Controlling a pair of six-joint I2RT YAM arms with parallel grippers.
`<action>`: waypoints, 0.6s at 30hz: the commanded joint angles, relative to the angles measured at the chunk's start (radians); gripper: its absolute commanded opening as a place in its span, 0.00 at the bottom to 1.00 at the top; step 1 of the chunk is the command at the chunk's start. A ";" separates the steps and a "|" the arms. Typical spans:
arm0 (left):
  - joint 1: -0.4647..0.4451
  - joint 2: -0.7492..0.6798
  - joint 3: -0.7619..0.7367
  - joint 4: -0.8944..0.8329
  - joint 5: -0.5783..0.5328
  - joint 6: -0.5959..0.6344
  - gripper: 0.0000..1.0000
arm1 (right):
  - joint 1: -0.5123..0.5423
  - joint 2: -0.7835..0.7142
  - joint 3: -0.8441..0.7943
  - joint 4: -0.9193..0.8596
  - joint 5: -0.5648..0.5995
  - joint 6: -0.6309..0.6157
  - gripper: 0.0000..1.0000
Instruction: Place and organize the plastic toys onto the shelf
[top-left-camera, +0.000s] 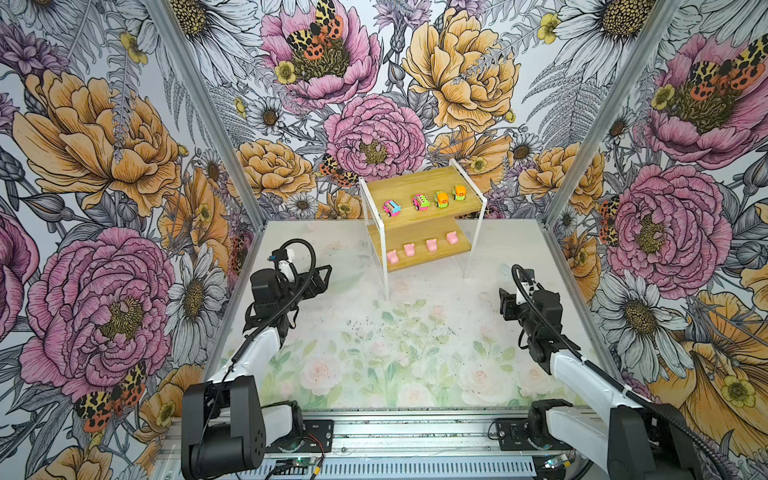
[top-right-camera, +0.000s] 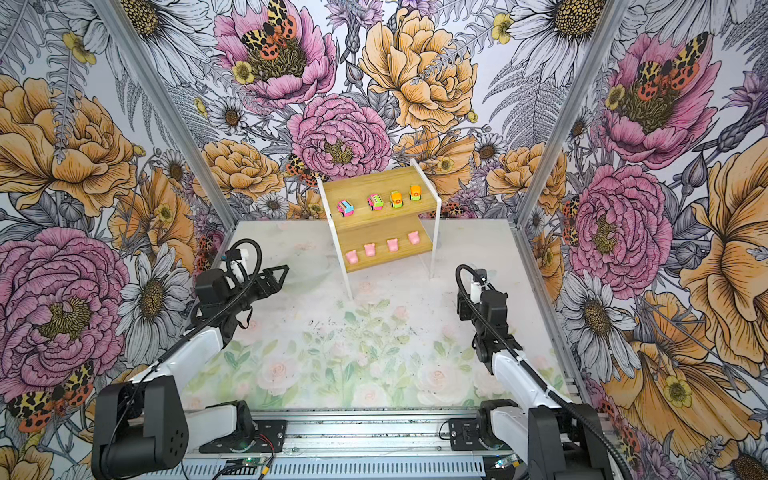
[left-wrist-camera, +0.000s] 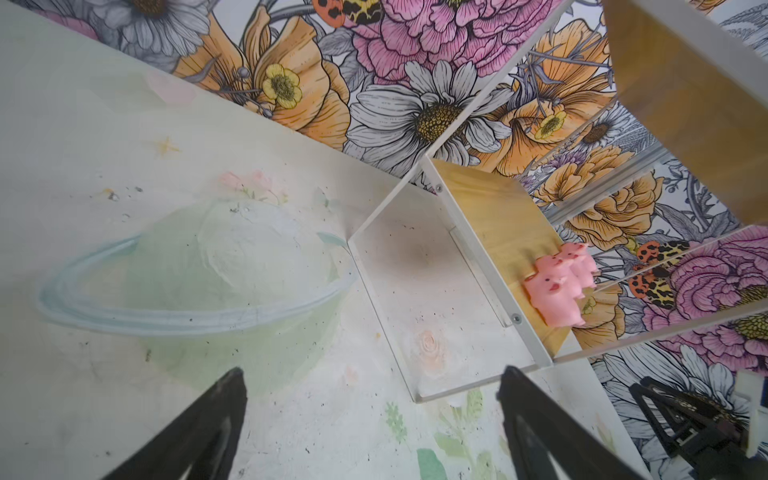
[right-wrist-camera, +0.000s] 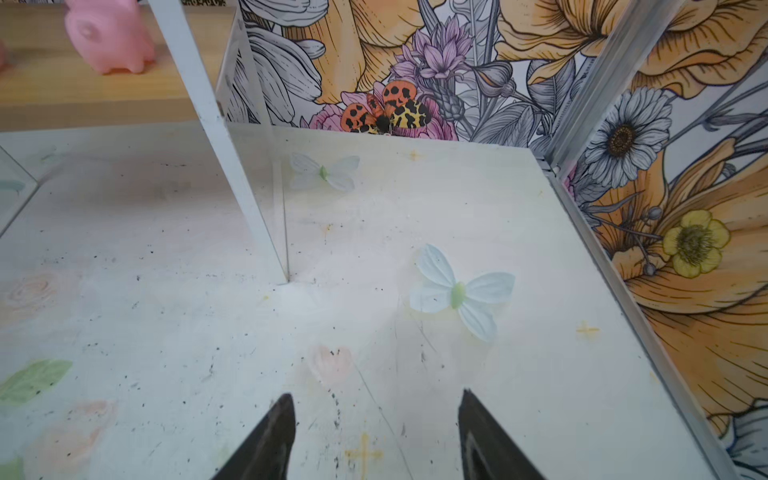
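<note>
All toys (top-left-camera: 409, 249) sat on shelf (top-left-camera: 386, 187); left gripper (left-wrist-camera: 372, 370) & right gripper (right-wrist-camera: 376, 392) jaws spread, empty. Best: back off w/o bumping legs.

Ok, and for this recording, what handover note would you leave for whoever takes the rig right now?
Left end effector: open, empty, over the table, left of the shelf.
Right end effector: open, empty, low over the table near the shelf's right front leg.
Toys: four pigs in a row on the lower board; two pink cars and two orange-and-green cars in a row on the upper board.
Done: all eight toys shelved, grouped by kind.
Left: nothing to place as far as the views show; probably just retract both arms.
</note>
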 joint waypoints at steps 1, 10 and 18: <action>0.017 -0.040 -0.035 -0.034 -0.104 0.060 0.99 | -0.009 0.055 -0.007 0.198 -0.051 0.003 0.62; 0.086 -0.098 -0.149 0.129 -0.263 0.158 0.99 | -0.053 0.356 -0.052 0.597 -0.082 -0.016 0.62; 0.112 0.064 -0.286 0.599 -0.301 0.226 0.99 | -0.102 0.447 0.013 0.576 -0.114 0.032 0.62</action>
